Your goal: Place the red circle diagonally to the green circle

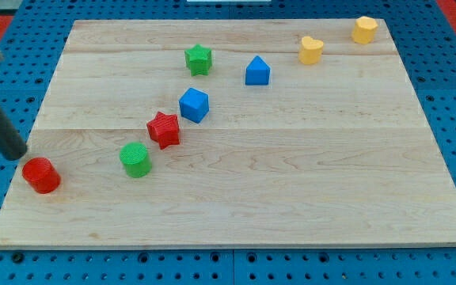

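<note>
The red circle lies near the board's left edge, low in the view. The green circle lies to its right and slightly higher, about a fifth of the board's width away. My tip is at the end of the dark rod that comes in from the view's upper left. It stands just up and left of the red circle, close to it or touching it.
A red star sits up and right of the green circle, then a blue cube. A green star, a blue house-shaped block, a yellow heart and a yellow block lie near the top. The wooden board rests on a blue perforated table.
</note>
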